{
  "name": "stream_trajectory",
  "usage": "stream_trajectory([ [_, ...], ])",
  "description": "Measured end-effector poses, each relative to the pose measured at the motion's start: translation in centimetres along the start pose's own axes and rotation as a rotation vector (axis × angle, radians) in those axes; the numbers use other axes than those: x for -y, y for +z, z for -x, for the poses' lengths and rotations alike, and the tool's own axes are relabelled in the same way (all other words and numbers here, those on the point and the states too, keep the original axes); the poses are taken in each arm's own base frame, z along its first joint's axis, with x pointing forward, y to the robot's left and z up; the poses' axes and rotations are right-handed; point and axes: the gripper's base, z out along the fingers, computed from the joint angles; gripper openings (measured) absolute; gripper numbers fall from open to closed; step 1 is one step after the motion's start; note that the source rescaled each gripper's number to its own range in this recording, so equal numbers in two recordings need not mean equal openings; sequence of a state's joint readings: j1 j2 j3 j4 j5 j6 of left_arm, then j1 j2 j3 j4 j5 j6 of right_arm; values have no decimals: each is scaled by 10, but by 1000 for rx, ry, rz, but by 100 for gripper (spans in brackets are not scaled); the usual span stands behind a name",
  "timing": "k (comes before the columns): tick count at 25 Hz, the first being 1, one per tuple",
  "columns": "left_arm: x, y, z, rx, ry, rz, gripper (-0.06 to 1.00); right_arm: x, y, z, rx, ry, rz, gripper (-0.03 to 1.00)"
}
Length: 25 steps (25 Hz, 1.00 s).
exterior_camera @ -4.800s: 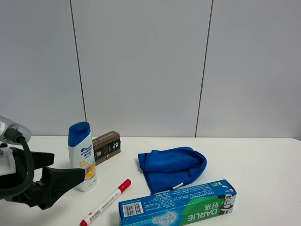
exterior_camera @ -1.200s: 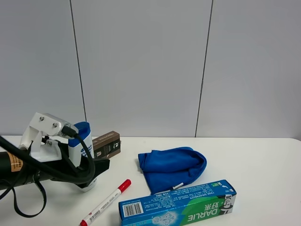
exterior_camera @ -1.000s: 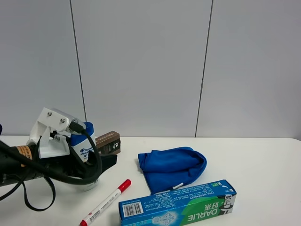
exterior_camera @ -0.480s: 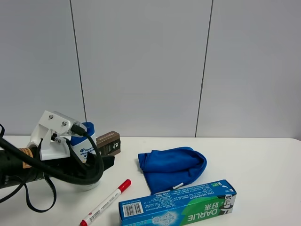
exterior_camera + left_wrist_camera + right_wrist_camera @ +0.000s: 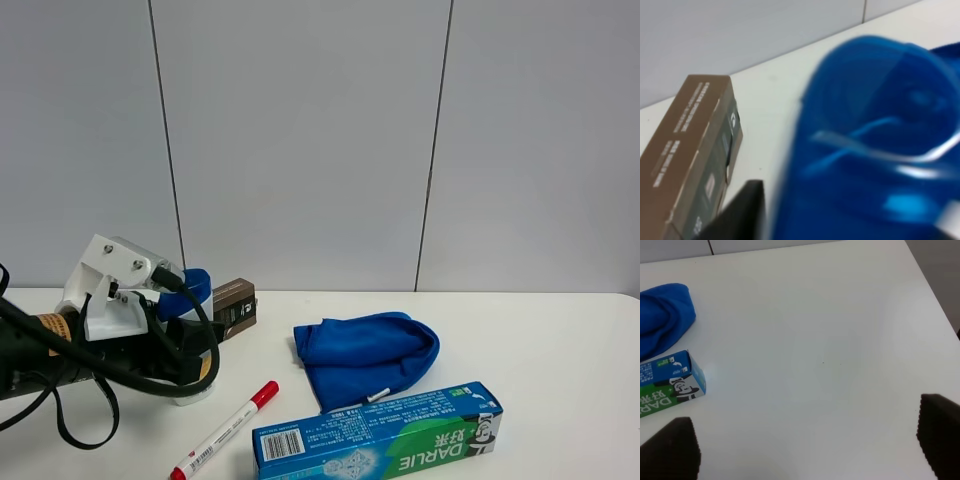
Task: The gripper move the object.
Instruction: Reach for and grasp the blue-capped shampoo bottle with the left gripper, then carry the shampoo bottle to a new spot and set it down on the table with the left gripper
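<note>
The white shampoo bottle (image 5: 193, 287) with a blue cap stands at the left of the table, tilted, its body mostly hidden behind my left gripper (image 5: 185, 352). The black fingers close around the bottle's middle, and only the cap, a strip of orange label and the base show. In the left wrist view the blurred blue cap (image 5: 875, 150) fills about the right half of the picture, with one black finger (image 5: 740, 215) beside it. My right gripper (image 5: 805, 450) is open and empty over bare table; it is out of the exterior view.
A brown box (image 5: 236, 305) lies just behind the bottle and also shows in the left wrist view (image 5: 695, 150). A red-capped white marker (image 5: 225, 430), a blue-green toothpaste box (image 5: 380, 435) and a crumpled blue cloth (image 5: 365, 355) lie to the right.
My left arm came in from the left and its gripper closed around the bottle. In the last half second the bottle's cap has tipped to the right and a little lower.
</note>
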<state>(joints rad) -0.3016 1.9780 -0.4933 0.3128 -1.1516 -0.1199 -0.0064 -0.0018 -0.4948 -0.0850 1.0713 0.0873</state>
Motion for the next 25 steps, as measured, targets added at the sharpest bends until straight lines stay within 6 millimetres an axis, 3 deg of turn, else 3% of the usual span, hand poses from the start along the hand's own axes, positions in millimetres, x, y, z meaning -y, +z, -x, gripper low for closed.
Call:
stream_trajectory([
  [1, 0, 0, 0, -1, -2, 1, 0, 0, 0, 0, 0, 0, 0, 100],
  [14, 1, 0, 3, 16, 24, -7, 0, 0, 0, 0, 0, 0, 0, 100],
  [25, 12, -17, 51, 109, -64, -83, 0, 0, 0, 0, 0, 0, 0, 100],
])
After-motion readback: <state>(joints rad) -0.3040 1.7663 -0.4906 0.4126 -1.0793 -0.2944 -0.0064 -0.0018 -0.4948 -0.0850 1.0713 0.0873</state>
